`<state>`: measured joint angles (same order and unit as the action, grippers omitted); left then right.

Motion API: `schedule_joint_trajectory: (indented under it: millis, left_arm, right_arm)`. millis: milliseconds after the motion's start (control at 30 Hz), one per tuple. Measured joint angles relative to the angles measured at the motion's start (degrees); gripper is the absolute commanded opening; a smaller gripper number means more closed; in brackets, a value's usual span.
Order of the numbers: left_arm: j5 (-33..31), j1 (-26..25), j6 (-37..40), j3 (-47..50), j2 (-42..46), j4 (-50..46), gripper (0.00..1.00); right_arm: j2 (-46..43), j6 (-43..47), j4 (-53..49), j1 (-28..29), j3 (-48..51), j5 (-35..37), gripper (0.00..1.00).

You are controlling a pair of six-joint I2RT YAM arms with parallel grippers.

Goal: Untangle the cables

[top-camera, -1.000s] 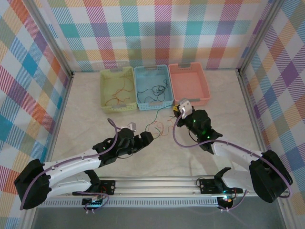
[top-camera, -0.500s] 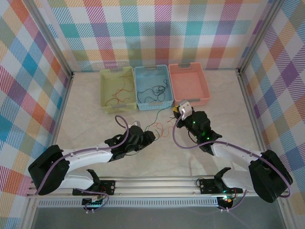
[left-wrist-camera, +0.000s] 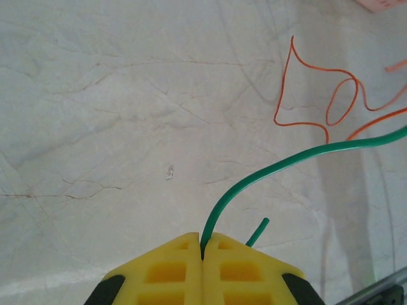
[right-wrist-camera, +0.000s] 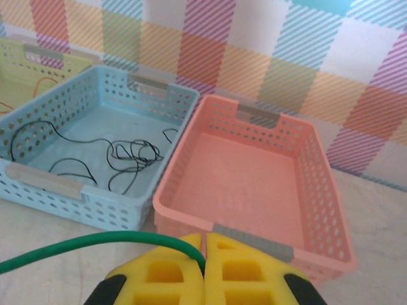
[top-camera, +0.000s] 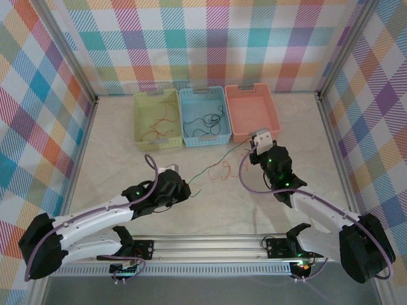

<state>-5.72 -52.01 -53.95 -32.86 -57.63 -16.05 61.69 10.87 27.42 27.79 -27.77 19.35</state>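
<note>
Untangling step, ordered from the arm bases outward, all positions referred to the blue basket (top-camera: pixel 203 141). Well to the near side of that basket and slightly left of it, the left end effector (left-wrist-camera: pixel 202 244) is clenched on one end of the green cable (right-wrist-camera: pixel 95 238); its yellow pads meet around the strand, and a short free tip pokes out beside them. The cable rises from this grip and runs diagonally across the worktop (top-camera: pixel 127 159) toward the basket's near right corner. There the right end effector (right-wrist-camera: pixel 205 244) is likewise clamped on it, so the strand is held at two separated places. Holding it this way appears intended to draw it taut and lift it clear of its neighbour. The orange cable (left-wrist-camera: pixel 283 82) lies slack in loose loops on the worktop, just near of the basket's front wall and close to the green span; whether the two touch cannot be told. Inside the blue basket lie black cables (right-wrist-camera: pixel 133 152). The yellow basket (top-camera: pixel 156 146), to its left, holds orange strands (top-camera: pixel 159 124), which suggests sorting by colour. The pink basket (right-wrist-camera: pixel 251 235), to its right, seems the likely destination for green.
</note>
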Motion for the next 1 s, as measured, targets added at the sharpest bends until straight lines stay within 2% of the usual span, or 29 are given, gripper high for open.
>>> schedule_joint_trajectory:
  millis: [267, 300, 400, 433, 500, 667, 767, 867, 1000]
  left_arm:
    - [-4.4, 0.4, 2.9, -1.9, 9.9, -7.4, 0.00]
    - [-4.9, 0.5, 3.3, -2.1, 10.6, -8.3, 0.05]
    - [-6.1, 0.9, 4.9, -3.1, 10.9, -11.9, 0.59]
    - [-6.4, 1.3, 5.5, -3.4, 10.5, -13.7, 0.68]
    - [-7.1, 1.8, 6.5, -4.5, 8.9, -17.1, 0.75]
    - [-6.3, 1.9, 8.8, -6.5, 8.5, -18.2, 0.73]
    - [-1.8, 1.9, 10.6, -6.5, 8.5, -14.9, 0.72]
    - [3.3, 1.6, 12.2, -7.9, 3.7, -10.6, 0.71]
    - [7.9, -0.2, 14.0, -13.1, -8.3, -5.1, 0.70]
  right_arm:
    - [-0.3, -3.6, -4.5, -2.7, 0.6, -5.5, 0.00]
    - [-0.2, -4.1, -5.0, -2.8, 0.6, -6.8, 0.00]
    - [-0.1, -6.0, -6.3, -3.5, 0.2, -11.5, 0.00]
    - [-0.1, -7.0, -7.1, -4.2, -0.4, -12.5, 0.00]
    - [-0.1, -9.2, -8.9, -5.4, -2.2, -14.5, 0.00]
    - [-0.1, -15.7, -12.2, -6.0, -6.1, -18.3, 0.00]
    - [0.5, -19.4, -14.1, -6.0, -6.5, -20.2, 0.00]
    - [2.1, -22.7, -16.4, -6.0, -6.9, -22.1, 0.00]
    - [3.8, -26.6, -18.5, -6.0, -7.5, -24.2, 0.00]
